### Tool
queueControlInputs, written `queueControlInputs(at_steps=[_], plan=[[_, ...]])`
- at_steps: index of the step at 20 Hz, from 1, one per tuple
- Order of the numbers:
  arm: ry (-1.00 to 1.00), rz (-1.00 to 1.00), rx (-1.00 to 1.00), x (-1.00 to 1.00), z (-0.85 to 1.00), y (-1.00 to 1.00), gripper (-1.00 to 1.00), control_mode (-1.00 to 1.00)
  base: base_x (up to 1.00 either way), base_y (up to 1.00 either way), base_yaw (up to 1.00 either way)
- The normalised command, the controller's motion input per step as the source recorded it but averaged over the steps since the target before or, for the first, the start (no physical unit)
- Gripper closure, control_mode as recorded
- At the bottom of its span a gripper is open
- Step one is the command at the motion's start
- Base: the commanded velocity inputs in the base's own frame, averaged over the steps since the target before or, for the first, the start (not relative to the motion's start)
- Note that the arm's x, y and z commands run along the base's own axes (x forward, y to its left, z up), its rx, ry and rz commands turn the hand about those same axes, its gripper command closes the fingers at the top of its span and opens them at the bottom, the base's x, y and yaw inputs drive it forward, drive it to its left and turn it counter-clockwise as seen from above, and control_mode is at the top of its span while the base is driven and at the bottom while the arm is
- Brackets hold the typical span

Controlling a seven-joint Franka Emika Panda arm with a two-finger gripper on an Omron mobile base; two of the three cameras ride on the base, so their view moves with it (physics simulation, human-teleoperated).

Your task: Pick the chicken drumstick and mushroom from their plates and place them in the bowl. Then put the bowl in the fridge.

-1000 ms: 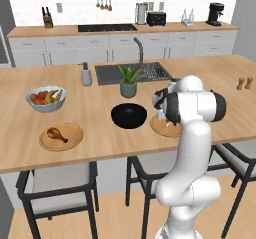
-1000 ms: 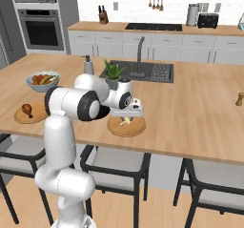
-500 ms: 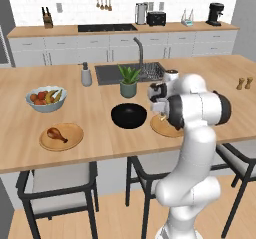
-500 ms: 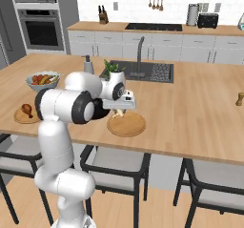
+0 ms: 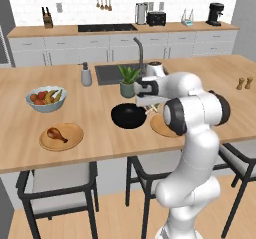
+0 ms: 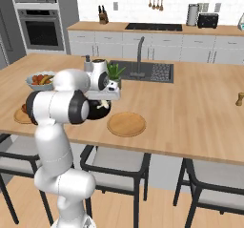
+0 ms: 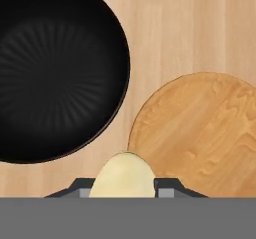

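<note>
Between the round matte black bowl [image 7: 55,73] and an empty light-wood plate [image 7: 200,133], the gripper [image 7: 123,193] clamps the small pale cream mushroom [image 7: 123,177] (probably light, soft, best held gently across its cap).

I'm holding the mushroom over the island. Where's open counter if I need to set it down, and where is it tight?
Bare wood lies right of the emptied plate, out toward the shakers. Another patch runs between the black bowl and the drumstick's plate. It is tight behind the bowl, by the potted plant and sink.

White tiled wall [image 5: 75,5], grey cabinets [image 5: 60,50], stools [image 5: 55,183]
</note>
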Motion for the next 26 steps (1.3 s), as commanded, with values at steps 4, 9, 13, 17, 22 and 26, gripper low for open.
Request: queueControlInputs(at_steps=[4, 9, 13, 17, 22, 26], plan=[[0.02, 0.0, 0.02, 0.18, -0.03, 0.54, 1.0, -1.0, 0.0, 0.0, 0.0], [0.0, 0.0, 0.05, 0.37, -0.01, 0.36, 1.0, -1.0, 0.0, 0.0, 0.0], [0.02, 0.0, 0.0, 0.33, -0.13, 0.29, 1.0, -1.0, 0.0, 0.0, 0.0], [0.0, 0.0, 0.0, 0.07, -0.59, 0.0, 1.0, -1.0, 0.0, 0.0, 0.0], [0.0, 0.0, 0.0, 0.0, -0.5, 0.0, 1.0, -1.0, 0.0, 0.0, 0.0], [0.0, 0.0, 0.0, 0.02, -0.18, 0.04, 1.0, -1.0, 0.0, 0.0, 0.0]])
